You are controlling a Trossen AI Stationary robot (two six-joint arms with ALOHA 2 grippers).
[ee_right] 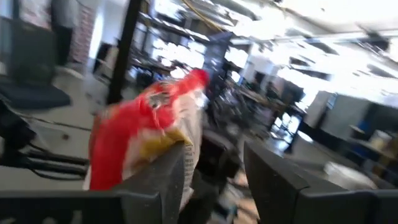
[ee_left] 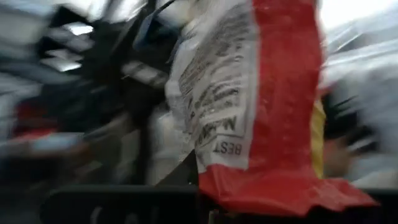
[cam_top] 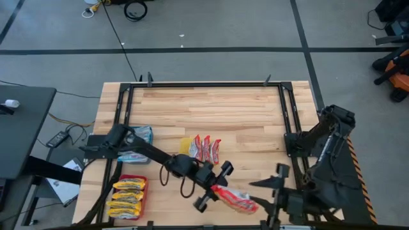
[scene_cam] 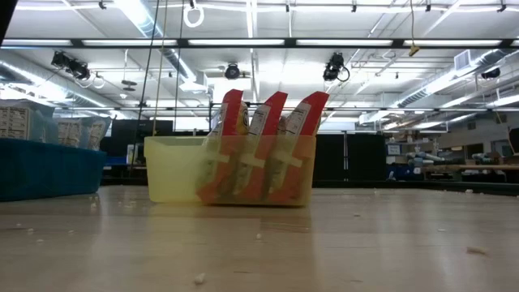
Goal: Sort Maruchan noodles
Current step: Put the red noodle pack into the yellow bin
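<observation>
My left gripper [cam_top: 214, 186] is over the table's near middle, shut on a red-and-white noodle packet [cam_top: 235, 200], which fills the left wrist view [ee_left: 249, 99]. My right gripper [cam_top: 259, 185] is open, just right of that packet. In the right wrist view the packet [ee_right: 146, 134] shows beside one finger [ee_right: 168, 180], not in the gap [ee_right: 214, 186]. Three red-and-white packets [cam_top: 206, 148] stand on edge in the yellow tray [scene_cam: 174, 170]. Pale blue packets [cam_top: 139, 135] lie in the blue tray, and yellow-orange ones [cam_top: 128, 197] in the red tray. My left gripper pinches the red-and-white packet by its red end seam [ee_left: 280, 186], and the rest of the packet reaches away from the fingers. It comes at the packet from the table's left. In the right wrist view the packet hangs in the air with the room behind it, so it is lifted clear.
The yellow tray [cam_top: 186, 145] sits at mid-table, the blue tray [scene_cam: 49, 166] to its left, and the red tray [cam_top: 130, 179] near the near-left corner. Bare wood lies across the far half [cam_top: 211, 105] and right of the yellow tray. A dark frame [cam_top: 284, 108] borders the work area.
</observation>
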